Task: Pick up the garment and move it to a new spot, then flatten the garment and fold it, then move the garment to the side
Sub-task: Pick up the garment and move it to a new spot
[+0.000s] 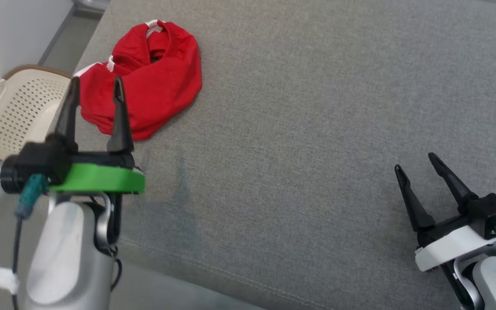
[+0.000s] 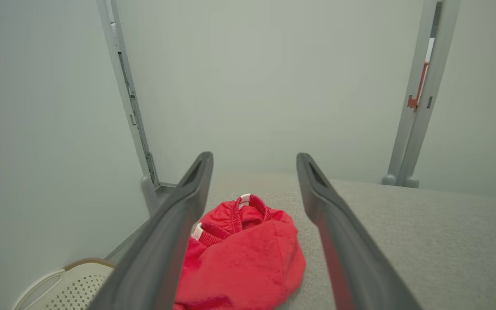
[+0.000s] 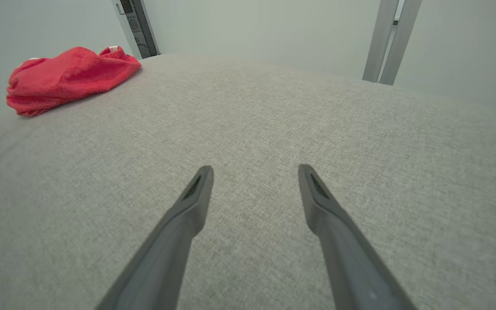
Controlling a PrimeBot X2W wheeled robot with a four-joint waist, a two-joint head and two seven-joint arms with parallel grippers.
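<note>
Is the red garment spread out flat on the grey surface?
No, the red garment lies crumpled in a heap on the grey surface, near its left edge.

The fingers of my left gripper (image 1: 96,82) covered the near-left edge of the red garment (image 1: 157,73), so I could not tell whether they touched it. The basket (image 1: 24,103) at the left was cut off by the picture's edge. That gripper itself looked blurred.

A broad grey woven-fabric surface (image 1: 317,129) has a stitched seam along its near edge. Beside its left edge, lower down, sits a cream perforated plastic basket (image 1: 20,107) with a brown rim. Beyond the surface stand a pale plain wall (image 2: 252,86) and slim grey metal uprights (image 2: 416,107).
</note>
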